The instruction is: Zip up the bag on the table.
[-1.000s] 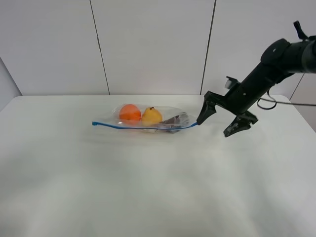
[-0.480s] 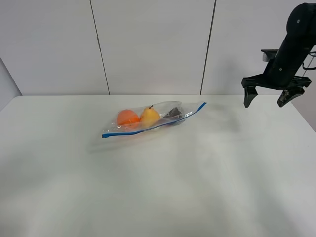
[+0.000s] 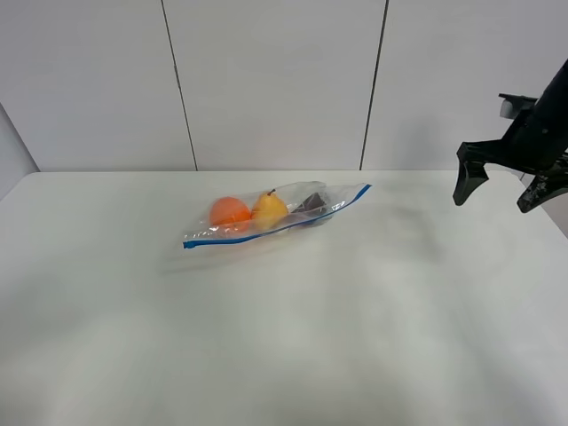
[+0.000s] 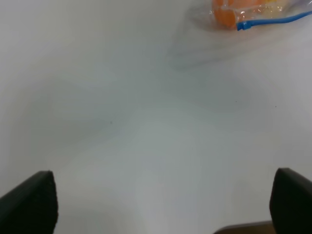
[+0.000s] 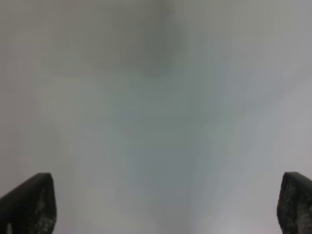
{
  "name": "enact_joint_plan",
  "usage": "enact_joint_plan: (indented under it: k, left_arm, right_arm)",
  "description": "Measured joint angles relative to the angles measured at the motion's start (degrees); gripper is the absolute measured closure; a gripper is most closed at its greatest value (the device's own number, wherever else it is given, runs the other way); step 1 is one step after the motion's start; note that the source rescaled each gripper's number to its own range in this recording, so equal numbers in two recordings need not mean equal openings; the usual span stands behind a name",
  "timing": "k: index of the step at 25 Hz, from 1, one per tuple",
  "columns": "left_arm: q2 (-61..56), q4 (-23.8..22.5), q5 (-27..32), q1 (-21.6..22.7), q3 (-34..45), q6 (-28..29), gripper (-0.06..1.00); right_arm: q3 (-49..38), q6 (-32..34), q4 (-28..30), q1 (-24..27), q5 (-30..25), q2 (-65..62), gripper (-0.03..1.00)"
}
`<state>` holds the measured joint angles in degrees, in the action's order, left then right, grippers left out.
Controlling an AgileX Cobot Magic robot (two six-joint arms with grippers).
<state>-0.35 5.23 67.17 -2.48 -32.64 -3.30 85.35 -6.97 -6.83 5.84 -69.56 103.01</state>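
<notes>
Exterior high view has the bag [image 3: 277,215] lying on the white worktop [image 3: 284,337], a little toward eleven o'clock of the worktop's middle; its blue zip strip [image 3: 266,229] runs along the near edge, slanting from the seven o'clock end up to the two o'clock corner; through the clear plastic show an orange item [image 3: 230,212], a yellow item [image 3: 270,209] just beside it and touching, and a dark item [image 3: 310,204] toward the three o'clock end; the right hand [image 3: 504,185] hangs in the air at the three o'clock edge of the view, well apart from the bag, its two black fingers [image 3: 465,181] spread wide with nothing between them; in the right wrist view the right hand's fingertips [image 5: 29,202] stand at the near corners over blurred pale surface; in the left wrist view the left hand [image 4: 161,202] is likewise spread wide and empty, above bare worktop, with the orange end of the bag and the zip strip's tip far off at one o'clock.
</notes>
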Motion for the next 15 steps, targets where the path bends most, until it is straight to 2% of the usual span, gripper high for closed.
enact_joint_plan:
  k: [5,15]
  left_arm:
    - [0.0,0.0,0.0,0.0,0.0,0.0,-0.06]
    - [0.0,0.0,0.0,0.0,0.0,0.0,-0.06]
  right_arm:
    - [-6.6,0.0,-1.8,0.0,-0.1,-7.6,-0.03]
    - [-16.7,0.0,-2.7,-4.9,0.6,-19.0,-0.03]
